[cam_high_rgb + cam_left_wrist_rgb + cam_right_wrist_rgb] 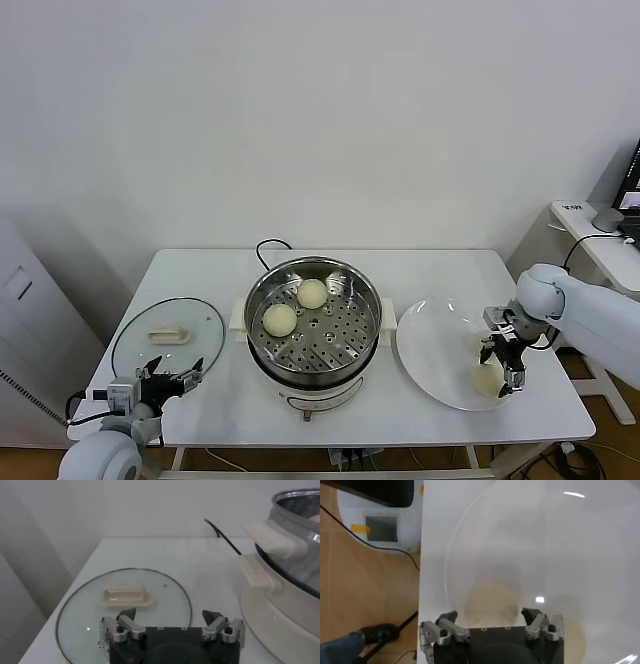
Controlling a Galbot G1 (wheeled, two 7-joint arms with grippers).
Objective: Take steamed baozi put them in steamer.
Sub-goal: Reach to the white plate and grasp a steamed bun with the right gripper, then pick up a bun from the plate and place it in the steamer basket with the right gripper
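Beside the steamer [313, 320], the glass lid [167, 335] lies flat on its left and the white plate [440, 350] on its right. Two baozi [279, 319] sit inside; another baozi [487, 378] lies on the plate beneath the right gripper [503, 357], jaws open above it. Left gripper [172, 380] waits open by the lid

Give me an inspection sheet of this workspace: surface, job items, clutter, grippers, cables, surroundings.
Surface: white table.
Job items: steamer at table centre, two baozi on its perforated tray; at least one baozi on the plate to its right.
Clutter: glass lid flat on the table, left of the steamer.
Grippers: right gripper open over the plate's baozi; left gripper open, idle at the lid's near edge.
Cables: black cord behind the steamer.
Surroundings: white wall; side desk at far right.
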